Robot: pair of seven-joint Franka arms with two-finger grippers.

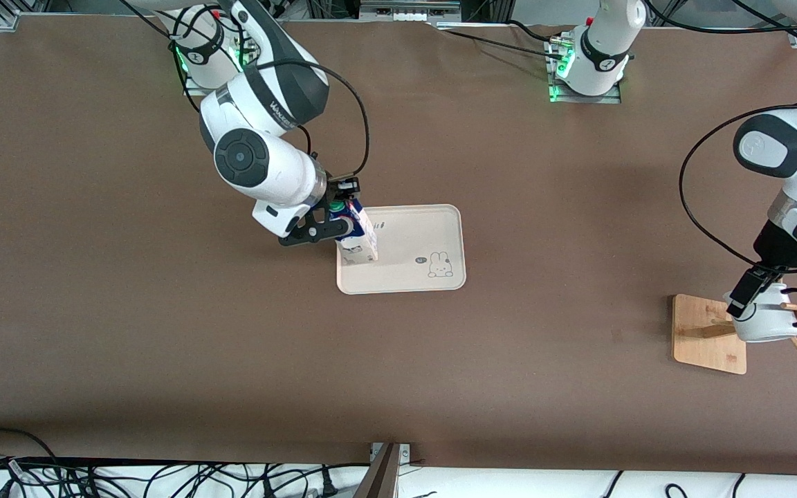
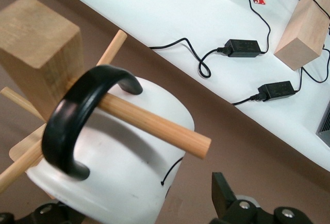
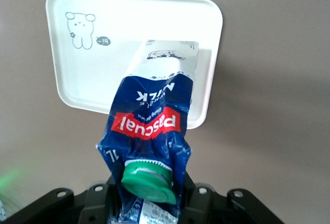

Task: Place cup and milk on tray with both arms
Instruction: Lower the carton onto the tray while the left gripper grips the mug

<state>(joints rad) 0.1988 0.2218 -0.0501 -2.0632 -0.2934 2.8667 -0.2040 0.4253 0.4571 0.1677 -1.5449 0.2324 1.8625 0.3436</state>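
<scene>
The cream tray [image 1: 412,238] with a rabbit drawing lies mid-table; it also shows in the right wrist view [image 3: 77,74]. My right gripper [image 1: 340,225] [image 3: 149,198] is shut on the top of the blue and white milk carton [image 1: 357,238] [image 3: 149,116] with its green cap [image 3: 149,180]. The carton is held tilted in the air over the tray's edge toward the right arm's end. The white cup [image 1: 765,325] [image 2: 124,172] hangs by its black handle [image 2: 77,116] on a peg [image 2: 154,126] of the wooden rack. My left gripper [image 1: 751,301] [image 2: 139,208] is open around the cup's body, one finger [image 2: 227,198] apart from it.
The rack's square wooden base [image 1: 699,335] sits near the left arm's end of the table, with a thick wooden post [image 2: 36,49] and several pegs. A white surface with power adapters [image 2: 242,46] and a wooden block [image 2: 309,28] lies past the table edge.
</scene>
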